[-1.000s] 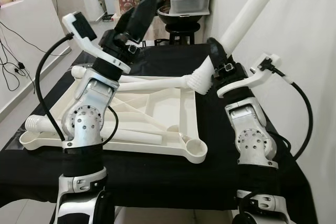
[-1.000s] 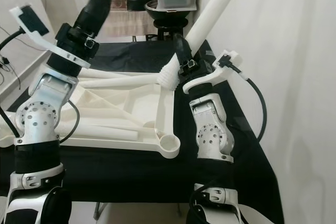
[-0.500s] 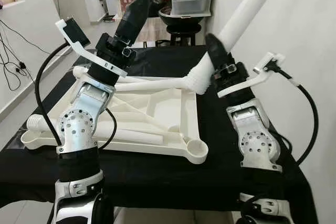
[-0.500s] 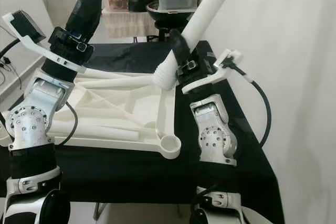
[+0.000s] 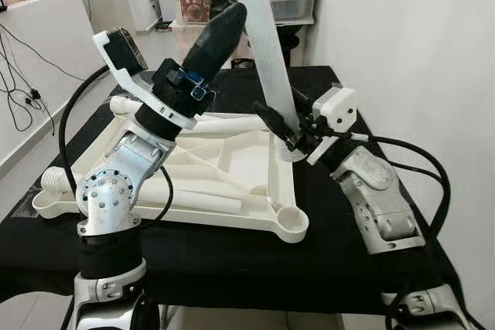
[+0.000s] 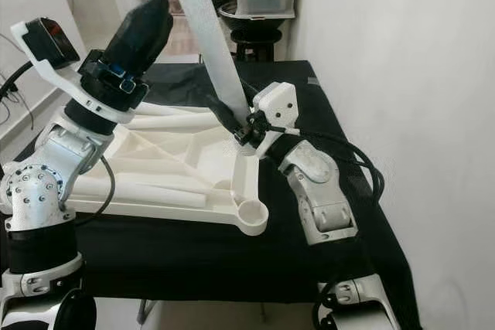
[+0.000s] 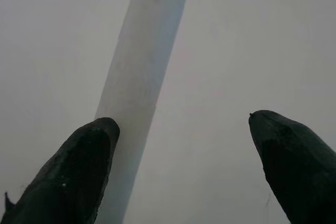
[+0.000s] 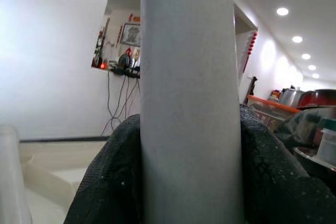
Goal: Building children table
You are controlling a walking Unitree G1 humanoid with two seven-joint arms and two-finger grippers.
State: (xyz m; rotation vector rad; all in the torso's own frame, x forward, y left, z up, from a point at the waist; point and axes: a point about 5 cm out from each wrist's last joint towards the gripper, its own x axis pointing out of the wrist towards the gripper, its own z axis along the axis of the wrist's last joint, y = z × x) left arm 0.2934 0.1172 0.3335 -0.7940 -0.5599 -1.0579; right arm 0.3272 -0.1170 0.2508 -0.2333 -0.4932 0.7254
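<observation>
Table leg (image 5: 263, 44): white tube, held near its lower ribbed end, long axis running steeply up and leaning a little toward the robot's left; lower end just above the far right corner of the upturned table top.
Table top (image 5: 232, 161): white, lying upside down on the black cloth (image 5: 232, 256), ribs facing up, round socket (image 5: 289, 223) open at the near right corner.
Key relation: leg almost upright over the far right corner; seat for it lies straight below the held end, but coming move judged as tilting the leg further left to the left gripper, which is to take hold of its middle.
Right gripper (image 5: 288, 135): closed around the leg's lower part, a black finger on each side of the tube in the right wrist view; nearer of the 2 arms to the corner.
Left gripper (image 5: 224, 27): raised over the table top, pointing up and toward the leg's middle; 2 fingers (image 7: 79, 166) spread wide, nothing between them, tube just beside 1 finger in the left wrist view.
Spare legs (image 5: 193, 200): more white tubes lying flat on the table top, well apart from the held one.
Risk: tilt of the leg at the corner may keep it from seating squarely.
</observation>
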